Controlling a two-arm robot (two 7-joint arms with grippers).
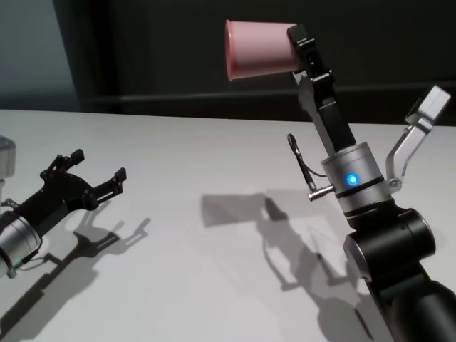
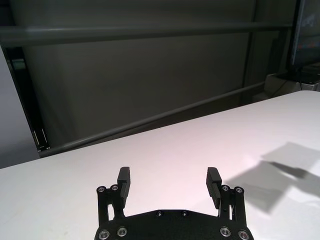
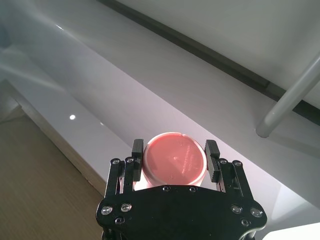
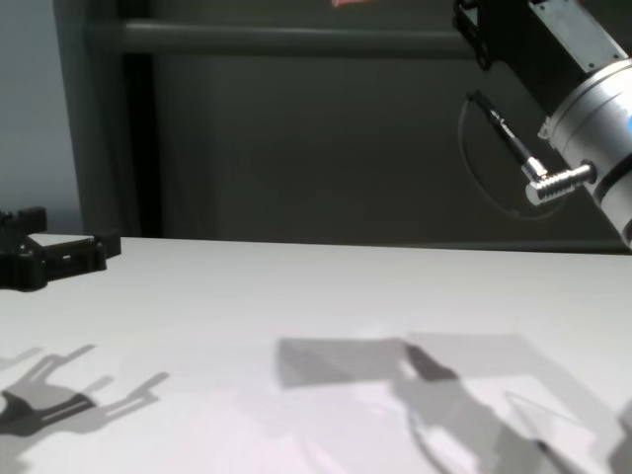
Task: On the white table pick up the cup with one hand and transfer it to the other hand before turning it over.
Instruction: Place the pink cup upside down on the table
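The pink cup [image 1: 260, 48] hangs high above the white table [image 1: 214, 157], lying on its side with the wide rim toward the left. My right gripper [image 1: 303, 50] is shut on its narrow base end. In the right wrist view the cup's flat base [image 3: 175, 162] sits between the right gripper's [image 3: 174, 148] black fingers [image 3: 137, 148]. My left gripper [image 1: 96, 167] rests low over the table at the far left, open and empty. Its wrist view shows the left gripper [image 2: 169, 182] with only bare table [image 2: 200, 145] between its fingers. The chest view shows just a pink sliver of the cup [image 4: 351, 3] at the top edge.
A dark wall with a grey rail [image 2: 150, 120] runs behind the table's far edge. The shadow of cup and arm [image 1: 242, 210] falls on the table's middle. A loose black cable [image 1: 299, 160] hangs beside the right wrist.
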